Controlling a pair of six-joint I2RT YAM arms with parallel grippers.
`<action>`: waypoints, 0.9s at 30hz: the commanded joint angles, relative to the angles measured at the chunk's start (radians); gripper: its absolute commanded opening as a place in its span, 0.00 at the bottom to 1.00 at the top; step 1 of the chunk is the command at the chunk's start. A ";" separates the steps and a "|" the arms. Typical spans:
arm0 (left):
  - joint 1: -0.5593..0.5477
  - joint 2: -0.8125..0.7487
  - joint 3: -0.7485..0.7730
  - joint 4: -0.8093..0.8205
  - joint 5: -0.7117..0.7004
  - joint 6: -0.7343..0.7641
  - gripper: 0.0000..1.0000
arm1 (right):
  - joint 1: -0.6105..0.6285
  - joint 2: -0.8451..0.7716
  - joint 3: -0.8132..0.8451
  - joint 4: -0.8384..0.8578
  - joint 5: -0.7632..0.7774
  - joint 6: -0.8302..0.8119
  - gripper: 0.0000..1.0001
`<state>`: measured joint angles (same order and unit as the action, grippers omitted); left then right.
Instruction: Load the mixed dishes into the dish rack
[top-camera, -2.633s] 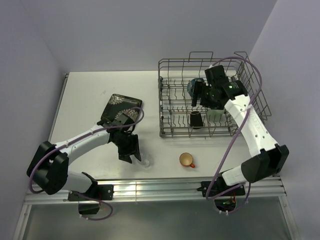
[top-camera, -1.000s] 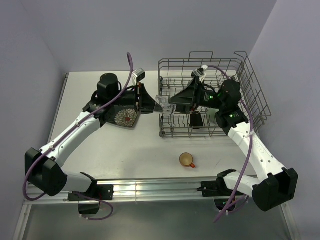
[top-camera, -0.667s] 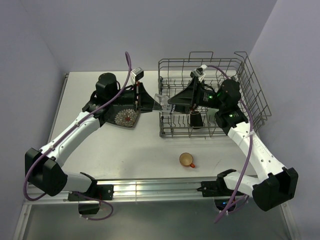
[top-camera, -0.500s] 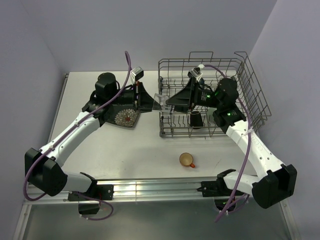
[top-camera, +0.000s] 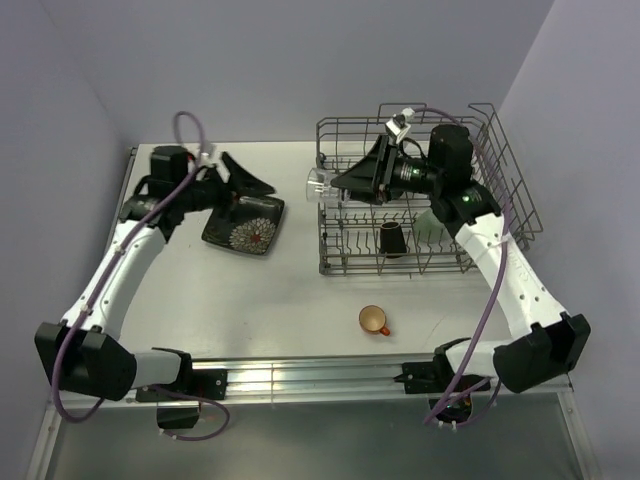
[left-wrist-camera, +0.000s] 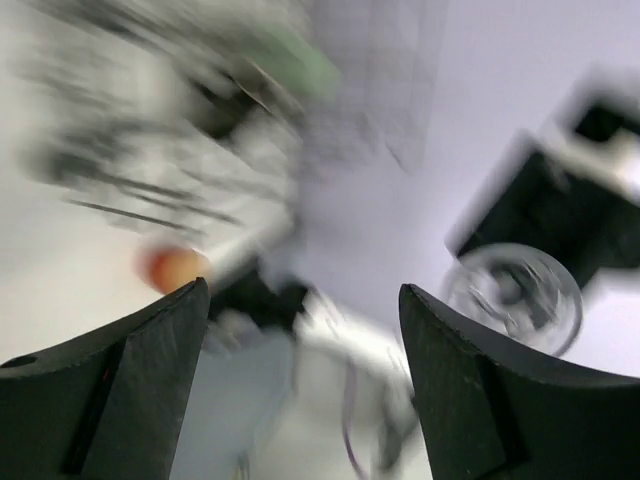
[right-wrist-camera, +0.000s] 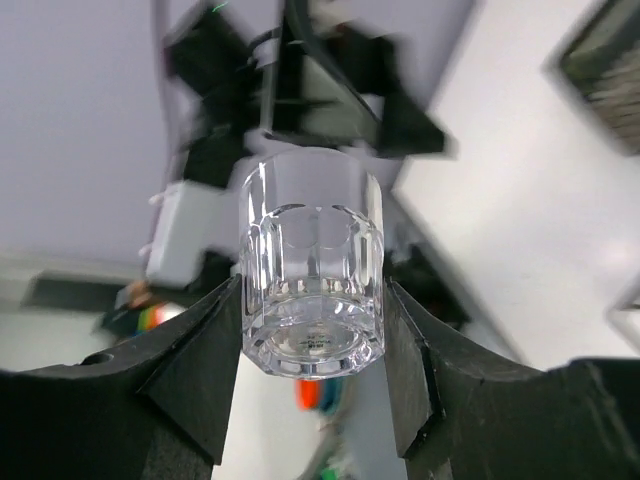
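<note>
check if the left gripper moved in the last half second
Yes. The left gripper pulled back leftward, away from the dish rack, now near the plate.

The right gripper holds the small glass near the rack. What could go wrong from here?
1. The clear glass is smooth and the right gripper pinches only its sides, so it might slip and fall.
2. It hangs beside the left wall of the dish rack; moving in, it could knock the wires or the dark brown mug.

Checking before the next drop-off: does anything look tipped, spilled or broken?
Nothing looks spilled or broken. The clear glass is sideways, but the right gripper holds it so, over the dish rack's left edge.
</note>
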<state>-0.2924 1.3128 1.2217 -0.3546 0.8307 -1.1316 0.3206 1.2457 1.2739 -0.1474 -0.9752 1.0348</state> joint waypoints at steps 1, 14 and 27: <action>0.126 -0.084 0.081 -0.507 -0.415 0.223 0.82 | -0.035 0.061 0.149 -0.366 0.143 -0.302 0.00; 0.061 -0.090 -0.035 -0.619 -0.527 0.317 0.77 | -0.011 0.515 0.737 -1.089 0.829 -0.648 0.00; -0.318 0.114 0.051 -0.570 -0.495 0.374 0.71 | 0.051 0.636 0.673 -1.026 0.969 -0.680 0.00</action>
<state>-0.5823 1.4025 1.2224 -0.9516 0.3042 -0.7963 0.3542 1.8503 1.9369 -1.1973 -0.0696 0.3752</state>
